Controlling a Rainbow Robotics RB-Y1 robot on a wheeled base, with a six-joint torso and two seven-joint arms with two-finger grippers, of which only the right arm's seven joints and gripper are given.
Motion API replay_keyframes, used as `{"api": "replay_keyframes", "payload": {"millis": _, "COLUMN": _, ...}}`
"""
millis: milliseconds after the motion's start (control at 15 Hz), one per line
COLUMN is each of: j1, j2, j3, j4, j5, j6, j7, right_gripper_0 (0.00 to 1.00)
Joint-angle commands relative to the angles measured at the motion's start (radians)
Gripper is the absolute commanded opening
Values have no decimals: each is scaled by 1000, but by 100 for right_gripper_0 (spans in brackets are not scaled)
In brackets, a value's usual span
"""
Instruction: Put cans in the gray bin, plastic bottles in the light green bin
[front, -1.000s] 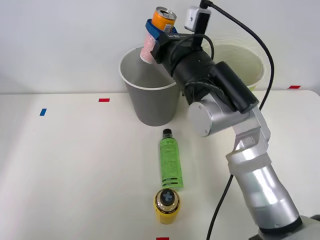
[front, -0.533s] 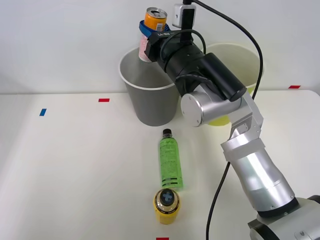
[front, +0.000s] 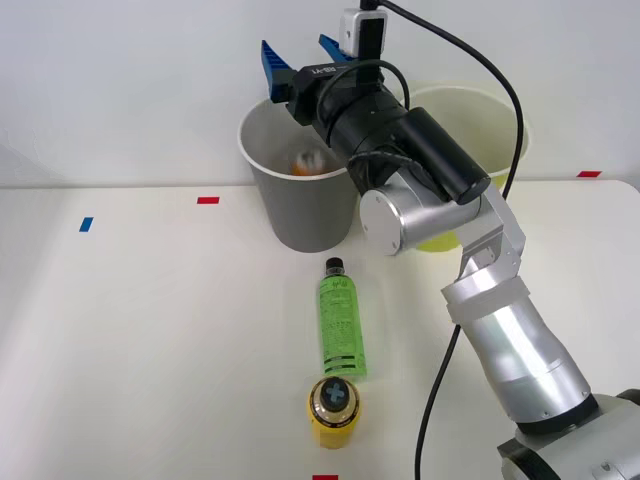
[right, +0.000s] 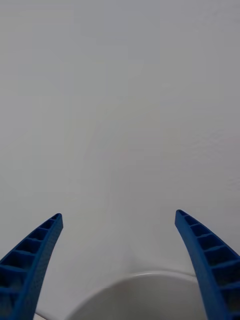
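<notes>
The orange and pale can (front: 306, 160) lies inside the gray bin (front: 300, 205) at the back of the table. Above the bin's rim my right gripper (front: 300, 55) is open with nothing between its blue fingers (front: 273, 62). In the right wrist view the gripper (right: 119, 260) is spread wide over the gray bin's white rim (right: 140, 277). The green plastic bottle (front: 340, 322) with a black cap lies on the table in front of the gray bin. The light green bin (front: 480, 125) stands to the right, partly hidden by my arm.
A short yellow can-like object (front: 333, 410) lies near the table's front edge, just in front of the bottle. Red tape marks (front: 208, 200) and a blue tape mark (front: 86, 224) dot the white table. A white wall stands behind the bins.
The gripper held the can above the gray bin earlier. It has opened now, and the can has dropped into the gray bin.
</notes>
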Motion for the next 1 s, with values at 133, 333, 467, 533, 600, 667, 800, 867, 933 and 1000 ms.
{"api": "replay_keyframes", "payload": {"millis": 133, "j1": 11, "j2": -27, "j3": 24, "j4": -1, "j5": 2, "j6": -55, "j7": 7, "right_gripper_0": 100}}
{"api": "replay_keyframes", "payload": {"millis": 333, "j1": 72, "j2": -67, "j3": 53, "j4": -1, "j5": 8, "j6": -190, "j7": 24, "right_gripper_0": 100}}
{"api": "replay_keyframes", "payload": {"millis": 467, "j1": 131, "j2": -116, "j3": 85, "j4": -2, "j5": 9, "j6": -312, "j7": 23, "right_gripper_0": 100}}
{"api": "replay_keyframes", "payload": {"millis": 533, "j1": 160, "j2": -137, "j3": 93, "j4": -5, "j5": 8, "j6": -361, "j7": 21, "right_gripper_0": 100}}
{"api": "replay_keyframes", "payload": {"millis": 600, "j1": 192, "j2": -159, "j3": 100, "j4": -10, "j5": 8, "j6": -407, "j7": 19, "right_gripper_0": 100}}
{"api": "replay_keyframes", "payload": {"millis": 667, "j1": 229, "j2": -182, "j3": 105, "j4": -31, "j5": 9, "j6": -430, "j7": 19, "right_gripper_0": 100}}
{"api": "replay_keyframes", "payload": {"millis": 800, "j1": 309, "j2": -237, "j3": 104, "j4": -116, "j5": 2, "j6": -433, "j7": 18, "right_gripper_0": 100}}
{"api": "replay_keyframes", "payload": {"millis": 867, "j1": 353, "j2": -271, "j3": 100, "j4": -163, "j5": -5, "j6": -433, "j7": 15, "right_gripper_0": 100}}
{"api": "replay_keyframes", "payload": {"millis": 933, "j1": 384, "j2": -294, "j3": 100, "j4": -194, "j5": -8, "j6": -434, "j7": 12, "right_gripper_0": 100}}
{"api": "replay_keyframes", "payload": {"millis": 1000, "j1": 424, "j2": -321, "j3": 97, "j4": -237, "j5": -11, "j6": -434, "j7": 6, "right_gripper_0": 100}}
